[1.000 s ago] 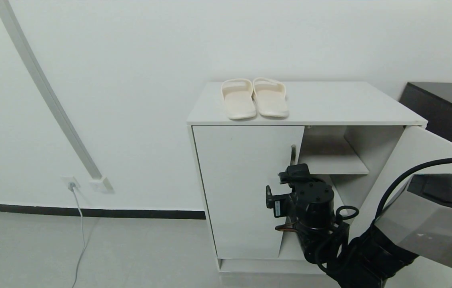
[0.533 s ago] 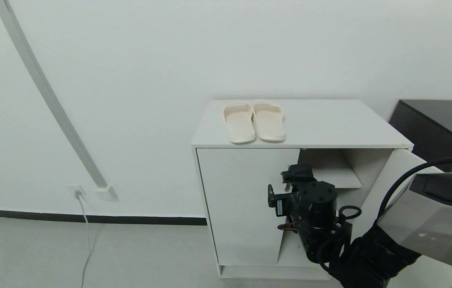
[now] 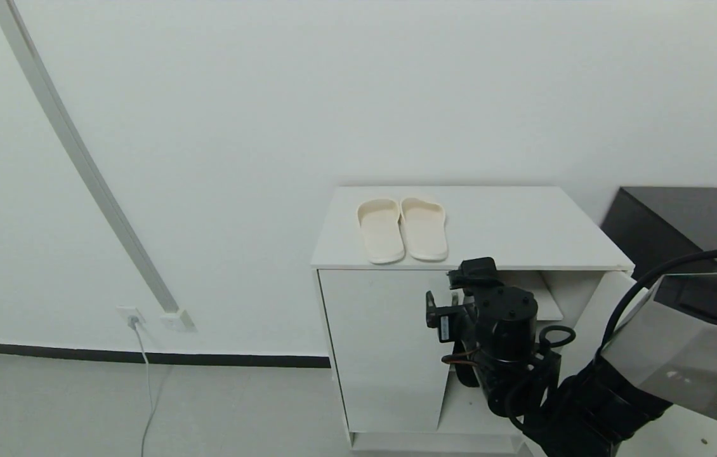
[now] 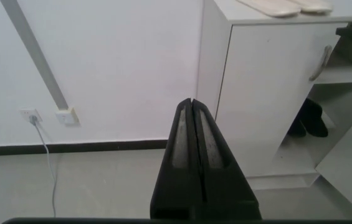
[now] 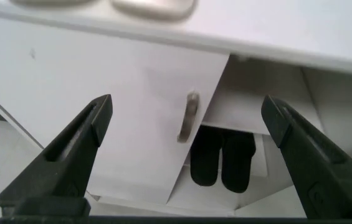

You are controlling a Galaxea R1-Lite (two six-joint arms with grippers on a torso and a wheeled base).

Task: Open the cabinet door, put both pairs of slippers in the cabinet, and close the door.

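What has changed is your viewpoint, not the furniture. Over the last second the whole head view slid downward, cabinet [image 3: 523, 222] and wall socket [image 3: 130, 314] together, so the camera moved and nothing on the scene did. Your right arm kept its place in that view, so it travelled with the camera. Measured against the cabinet, its wrist has climbed from about shelf [image 5: 250, 115] height to about level with the front edge of the top. The right claw [image 5: 187, 102] is spread wide and holds nothing. Straight ahead of it, framed between its two fingers, is the handle [image 5: 188, 118] of the closed left door [image 3: 384, 343]. The open right door [image 3: 584, 336] swings out on the claw's right. Ahead of and below the claw, the black slippers [image 5: 222, 158] already stand in the lower compartment, so I judge that half of the stowing done. The beige slippers [image 3: 403, 230] lie side by side on the cabinet top, above the claw and a little to its left, apart from it and untouched. The rise reads to me as setting up for that second pair. You likely need still more height before the fingers clear the top edge, and the lip is the thing to catch on. Your left claw [image 4: 192, 104] is pressed fully closed and empty, well short of the cabinet, with the left door ahead of it and to its right.
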